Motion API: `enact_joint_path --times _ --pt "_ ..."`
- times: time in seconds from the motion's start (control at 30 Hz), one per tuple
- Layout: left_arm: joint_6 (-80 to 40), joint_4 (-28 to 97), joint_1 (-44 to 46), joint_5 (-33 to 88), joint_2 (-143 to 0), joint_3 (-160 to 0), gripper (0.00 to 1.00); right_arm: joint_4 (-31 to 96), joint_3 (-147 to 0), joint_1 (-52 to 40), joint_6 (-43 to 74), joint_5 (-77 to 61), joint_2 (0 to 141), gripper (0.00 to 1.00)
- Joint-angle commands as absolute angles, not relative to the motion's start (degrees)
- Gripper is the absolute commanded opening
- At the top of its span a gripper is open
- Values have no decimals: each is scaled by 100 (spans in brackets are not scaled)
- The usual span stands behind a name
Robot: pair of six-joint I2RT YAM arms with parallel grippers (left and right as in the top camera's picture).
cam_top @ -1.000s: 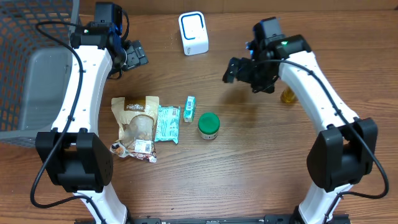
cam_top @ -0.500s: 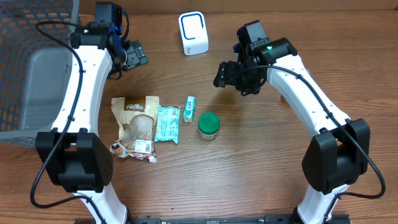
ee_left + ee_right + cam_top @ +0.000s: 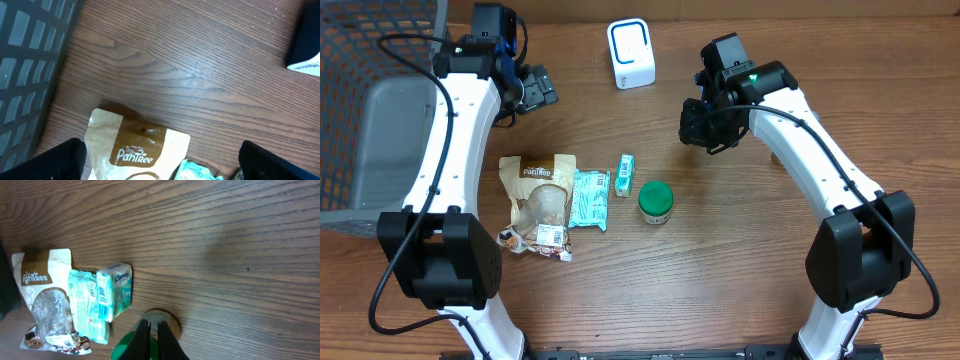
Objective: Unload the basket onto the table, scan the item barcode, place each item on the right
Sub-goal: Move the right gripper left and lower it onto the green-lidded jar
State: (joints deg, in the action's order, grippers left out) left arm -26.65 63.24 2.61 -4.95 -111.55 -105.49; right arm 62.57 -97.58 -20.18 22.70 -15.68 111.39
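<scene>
Four items lie in a row on the table: a brown and white Pantree bag, a teal packet, a small Kleenex pack and a green-lidded jar. The white scanner stands at the back. My right gripper hangs above bare wood up and right of the jar, shut on nothing. In the right wrist view its closed fingertips overlap the jar. My left gripper is open, hovering beyond the bag's top edge.
A dark mesh basket with a grey liner fills the left side; its wall shows in the left wrist view. The scanner's edge sits at that view's upper right. Bare wood lies between the items and the scanner.
My right gripper has closed from wide open with nothing in it, after shifting left over the table. The left arm and all the items have stayed put.
</scene>
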Motion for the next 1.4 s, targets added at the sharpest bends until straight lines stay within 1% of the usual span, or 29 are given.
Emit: enact_joint_path --times 0.0,0.13,0.37,0.4,0.53,0.7,0.8,0.83,0.87,0.9,0.93,1.17,1.37 --pt "-2724 6320 266 -467 -11078 -10656 100 6226 -9738 -1992 2274 -1621 11050 15" --pt "-2724 6320 266 -467 -11078 -10656 100 6226 -9738 -1992 2272 -1621 11050 24" --pt "-2724 6320 266 -467 -11078 -10656 100 6228 -9738 -1992 2274 -1621 11050 25" --pt "-2724 6320 266 -467 -11078 -10656 100 6228 -9738 -1992 2274 -1623 11050 29" --pt "-2724 6320 266 -467 -11078 -10656 100 6230 -9738 -1992 2274 -1621 11050 34" --pt "-2724 6320 266 -467 -11078 -10656 100 6230 -9738 -1992 2274 -1623 11050 37" --pt "-2724 6320 266 -467 -11078 -10656 100 6230 -9738 -1992 2274 -1623 11050 37" --pt "-2724 6320 266 -467 -11078 -10656 100 6228 -9738 -1992 2274 -1621 11050 37" --pt "-2724 6320 266 -467 -11078 -10656 100 6228 -9738 -1992 2274 -1621 11048 27" --pt "-2724 6320 266 -467 -11078 -10656 100 6233 -9741 -1992 2274 -1623 11048 12" --pt "-2724 6320 266 -467 -11078 -10656 100 6252 -9741 -1992 2274 -1658 11048 4" --pt "-2724 6320 266 -467 -11078 -10656 100 6510 -9756 -1992 2228 -1723 10895 4" --pt "-2724 6320 266 -467 -11078 -10656 100 6510 -9758 -2204 2233 -1653 10735 12"
